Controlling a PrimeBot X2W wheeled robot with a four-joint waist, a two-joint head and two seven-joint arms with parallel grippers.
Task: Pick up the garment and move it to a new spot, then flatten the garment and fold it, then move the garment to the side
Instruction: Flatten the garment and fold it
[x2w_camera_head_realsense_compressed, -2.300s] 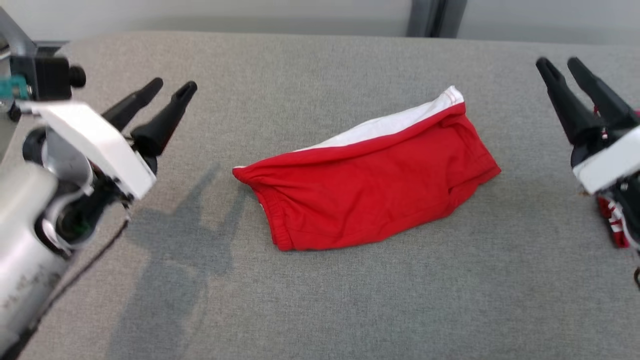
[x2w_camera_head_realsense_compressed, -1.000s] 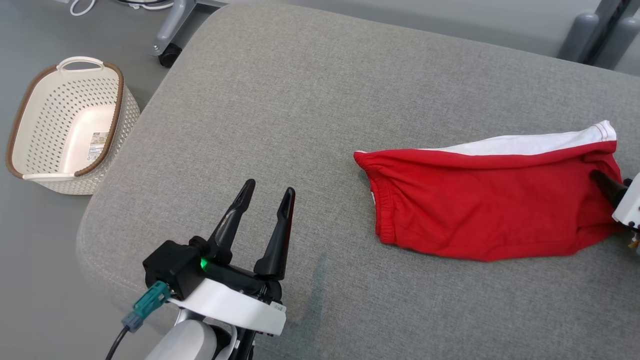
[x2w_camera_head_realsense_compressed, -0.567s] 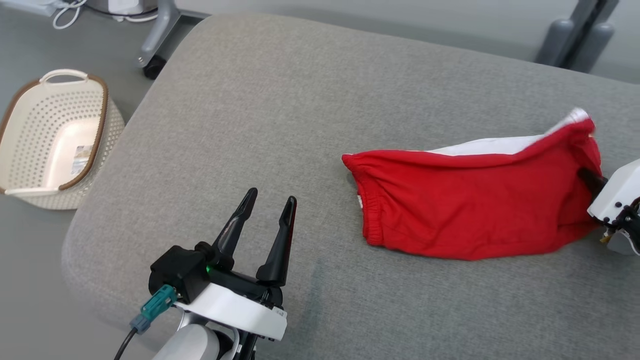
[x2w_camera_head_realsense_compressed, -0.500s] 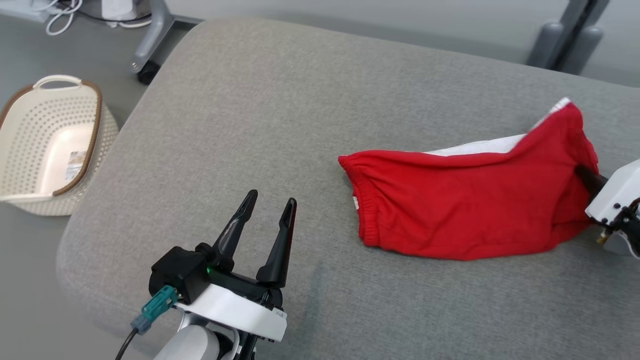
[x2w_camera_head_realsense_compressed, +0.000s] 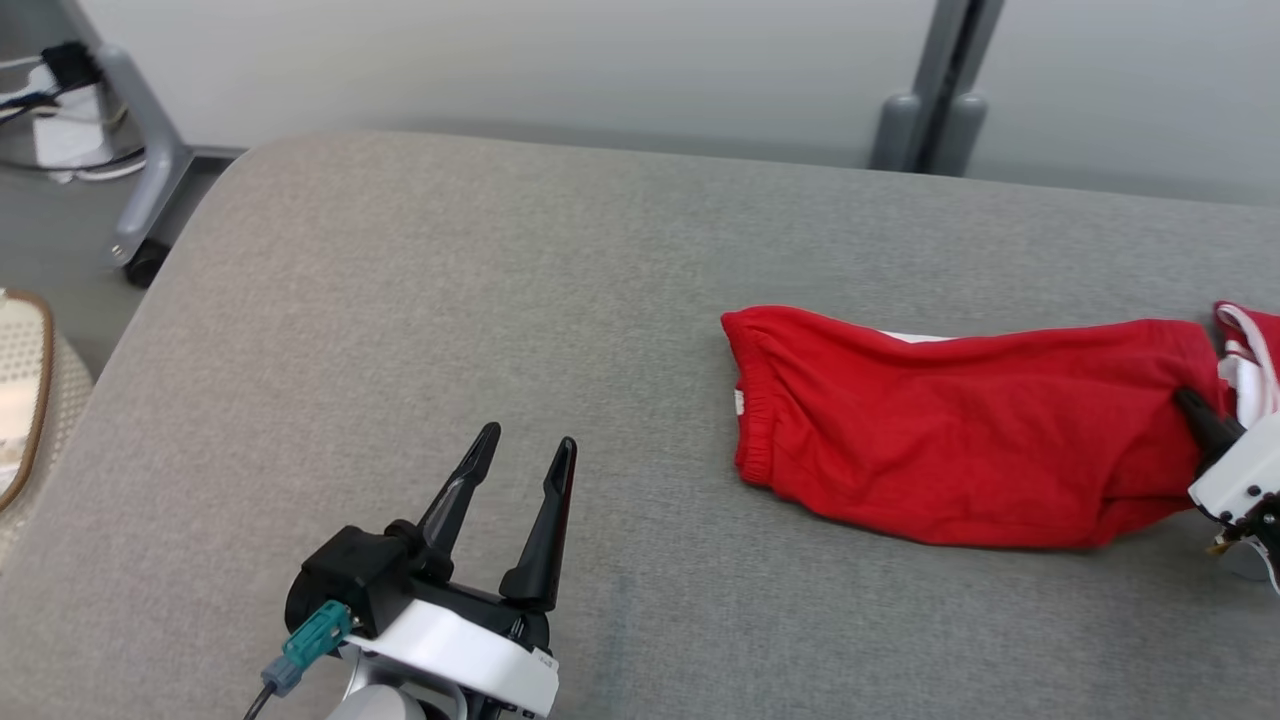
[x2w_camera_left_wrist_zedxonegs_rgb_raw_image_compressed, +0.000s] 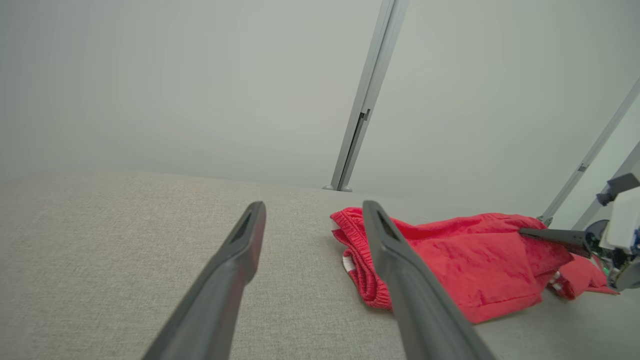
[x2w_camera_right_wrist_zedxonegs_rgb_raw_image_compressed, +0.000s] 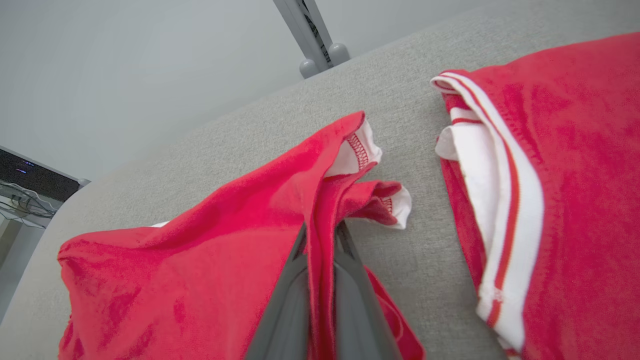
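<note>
Soft, even, bright light fills all 3 views. The left gripper (x2w_camera_head_realsense_compressed: 528, 438) throws only a faint, diffuse shadow on the gray cushion (x2w_camera_head_realsense_compressed: 400, 300); a thin dark one lines the near edge of the garment (x2w_camera_head_realsense_compressed: 960, 450). The head view is sharp; both wrist views bow the cushion's far edge.

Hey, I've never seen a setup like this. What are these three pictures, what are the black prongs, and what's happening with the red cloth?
It is a two-armed robot. One picture looks down from a camera on its head; the other two come from cameras on its wrists, looking along each arm's two dark fingers. Those prongs are its grippers. On the grey padded surface lie red shorts, with a second red-and-white garment beside them. The left gripper is open and empty, apart from the shorts. The right gripper is shut on the shorts' leg end, cloth pinched between its fingers.
</note>
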